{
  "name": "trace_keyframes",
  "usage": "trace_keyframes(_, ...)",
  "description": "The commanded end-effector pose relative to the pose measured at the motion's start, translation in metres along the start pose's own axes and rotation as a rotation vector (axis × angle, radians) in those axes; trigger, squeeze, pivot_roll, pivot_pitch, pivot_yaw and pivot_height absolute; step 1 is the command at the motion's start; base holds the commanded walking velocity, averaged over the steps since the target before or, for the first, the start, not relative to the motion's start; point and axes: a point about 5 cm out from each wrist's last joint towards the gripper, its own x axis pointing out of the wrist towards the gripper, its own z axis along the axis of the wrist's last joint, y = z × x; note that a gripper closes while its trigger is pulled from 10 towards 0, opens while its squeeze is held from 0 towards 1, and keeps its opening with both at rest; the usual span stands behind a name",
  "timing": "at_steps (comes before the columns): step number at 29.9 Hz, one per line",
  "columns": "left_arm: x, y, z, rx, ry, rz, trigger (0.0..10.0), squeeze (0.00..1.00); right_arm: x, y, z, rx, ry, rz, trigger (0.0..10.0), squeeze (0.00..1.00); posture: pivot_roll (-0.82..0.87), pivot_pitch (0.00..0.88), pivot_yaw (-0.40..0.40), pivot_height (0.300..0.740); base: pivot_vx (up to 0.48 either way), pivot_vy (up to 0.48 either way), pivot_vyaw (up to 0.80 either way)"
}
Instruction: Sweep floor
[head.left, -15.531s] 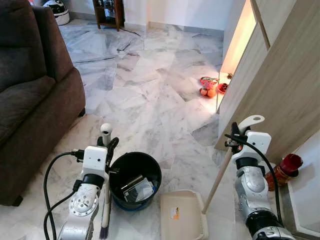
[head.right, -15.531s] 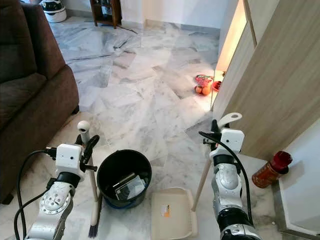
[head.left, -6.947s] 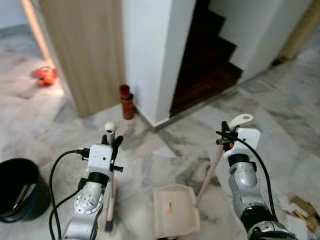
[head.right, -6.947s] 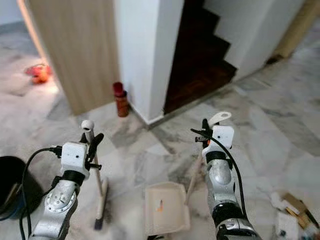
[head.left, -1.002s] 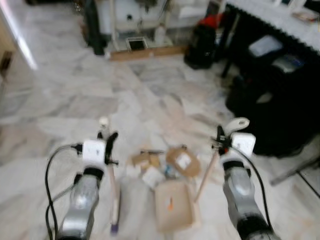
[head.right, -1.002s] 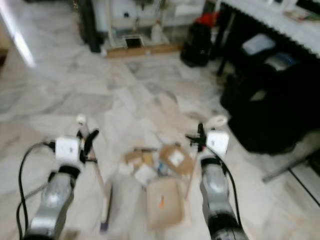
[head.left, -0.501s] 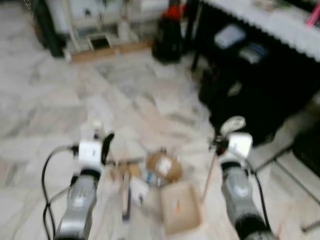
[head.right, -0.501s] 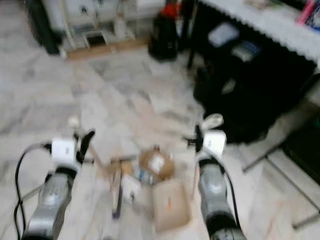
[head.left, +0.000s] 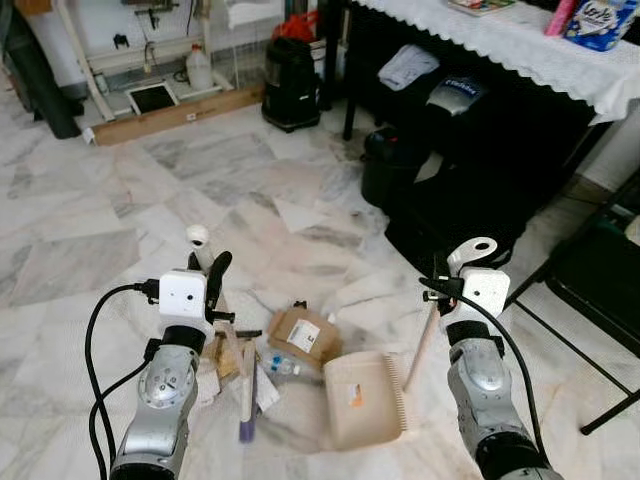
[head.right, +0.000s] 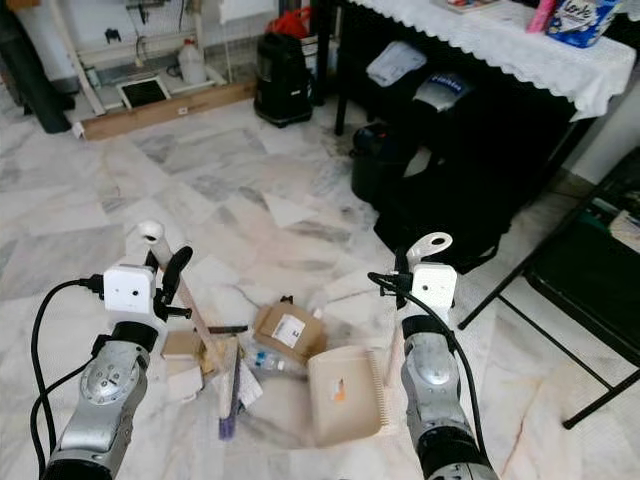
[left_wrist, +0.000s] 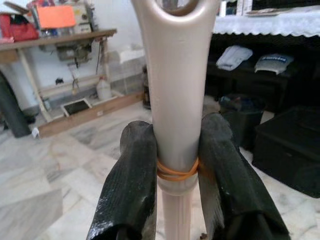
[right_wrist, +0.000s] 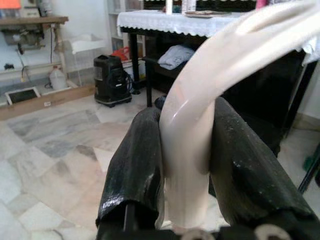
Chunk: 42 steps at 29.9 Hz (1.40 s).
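A robot looks down at a white marble floor (head.left: 90, 210) with both silver arms raised in front of it. Nearest, the left gripper (left_wrist: 172, 165) has its two black fingers closed tight around the top of a beige broom handle (left_wrist: 175, 95), just above an orange rubber band. The broom handle slants down and inward from that grip to the dark purple bristle head (head.left: 246, 428) resting on the floor between the arms.

The right gripper (right_wrist: 187, 150) is likewise clamped on the curved cream handle of a long-handled dustpan (right_wrist: 200, 100). The cream plastic dustpan tray (head.left: 364, 398) sits flat on the floor just inside the right arm, its open mouth turned toward the rubbish.

The litter pile lies between the broom head and the tray: a crumpled brown cardboard box with a white label (head.left: 303, 334), with smaller paper scraps and a clear plastic piece (head.left: 275, 366) beside it. The pile is touching or nearly touching the tray's left edge, and the bristles sit on the pile's far side from the tray. Judging from this, the left arm is the one to sweep, pushing rightward toward the pan.

Further off stand a black vacuum cleaner (head.left: 291, 70) and a table with a white lace cloth (head.left: 500, 40), with dark bags beneath.
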Motion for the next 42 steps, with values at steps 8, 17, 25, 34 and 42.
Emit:
trace_keyframes(8, 0.001, -0.003, 0.010, 0.003, -0.061, -0.019, 10.0, 0.00, 0.002, -0.002, 0.007, -0.006, -0.033, -0.009, 10.0, 0.00, 0.02, 0.101, -0.039, 0.740, 0.000, 0.000, 0.00)
trace_keyframes(17, 0.001, -0.012, 0.005, 0.046, -0.067, -0.083, 10.0, 0.00, 0.000, -0.002, 0.006, -0.007, -0.034, -0.010, 10.0, 0.00, 0.01, 0.098, -0.041, 0.740, 0.000, 0.000, 0.00)
trace_keyframes(25, 0.001, -0.017, 0.000, 0.048, -0.057, -0.109, 10.0, 0.00, -0.007, -0.014, -0.001, -0.062, 0.011, -0.081, 10.0, 0.00, 0.00, 0.100, -0.042, 0.740, 0.000, 0.000, 0.00)
trace_keyframes(34, 0.000, -0.020, -0.008, 0.046, -0.035, -0.153, 10.0, 0.00, -0.008, -0.021, -0.002, -0.087, 0.028, -0.127, 10.0, 0.00, -0.01, 0.103, -0.044, 0.740, 0.000, 0.000, 0.00)
trace_keyframes(42, 0.000, -0.020, -0.009, 0.057, -0.036, -0.157, 10.0, 0.00, -0.009, -0.023, -0.003, -0.104, 0.044, -0.148, 10.0, 0.00, -0.01, 0.103, -0.044, 0.740, 0.000, 0.000, 0.00)
